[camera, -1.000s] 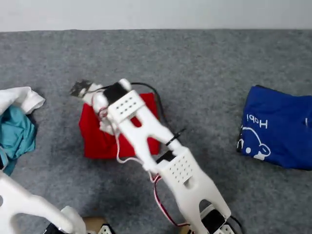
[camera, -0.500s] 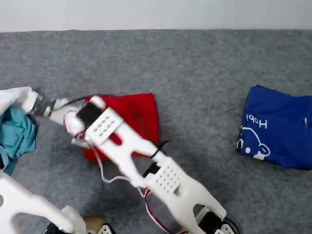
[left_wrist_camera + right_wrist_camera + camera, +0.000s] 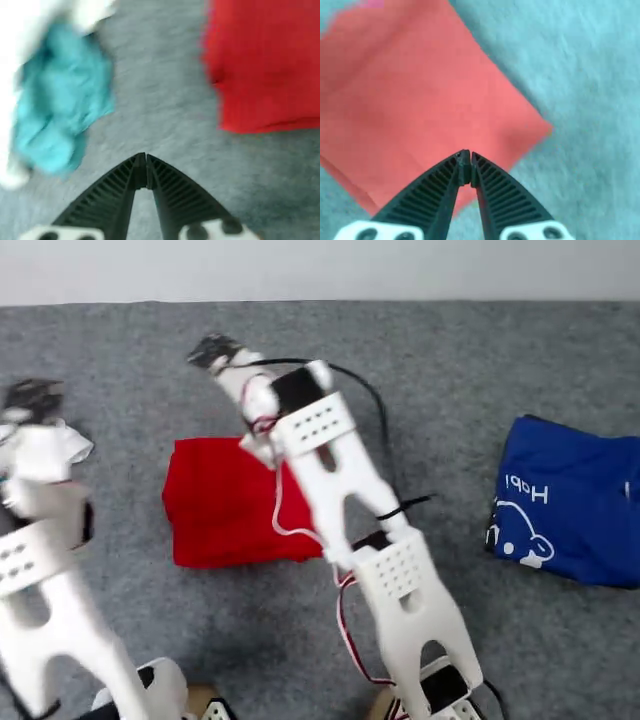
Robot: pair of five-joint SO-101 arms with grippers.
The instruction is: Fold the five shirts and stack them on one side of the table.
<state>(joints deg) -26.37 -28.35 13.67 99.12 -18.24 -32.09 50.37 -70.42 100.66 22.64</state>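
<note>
High view: red shirt [image 3: 225, 502] lies folded into a flat rectangle near the middle of the grey table [image 3: 450, 380]. Blue shirt [image 3: 572, 502], also folded, white print facing up, sits well apart from it at the right edge. White shirt [image 3: 62, 445] is crumpled at the left edge, partly hidden by the left arm [image 3: 40, 570]. Right arm [image 3: 340, 490] crosses above the far-right corner of the red shirt, with its tip out past the shirt's far edge.

Left wrist view: left gripper [image 3: 141, 169] has its fingers closed tip to tip with nothing between them, above bare table. Teal shirt [image 3: 60, 115] lies bunched to one side of it, touching the white shirt. Edge of the red shirt is on the other side, apart from the teal.

Right wrist view: right gripper [image 3: 466, 165] has its fingers pressed together, holding nothing. Red shirt lies behind the fingers; cannot tell whether the tips touch the cloth
</note>
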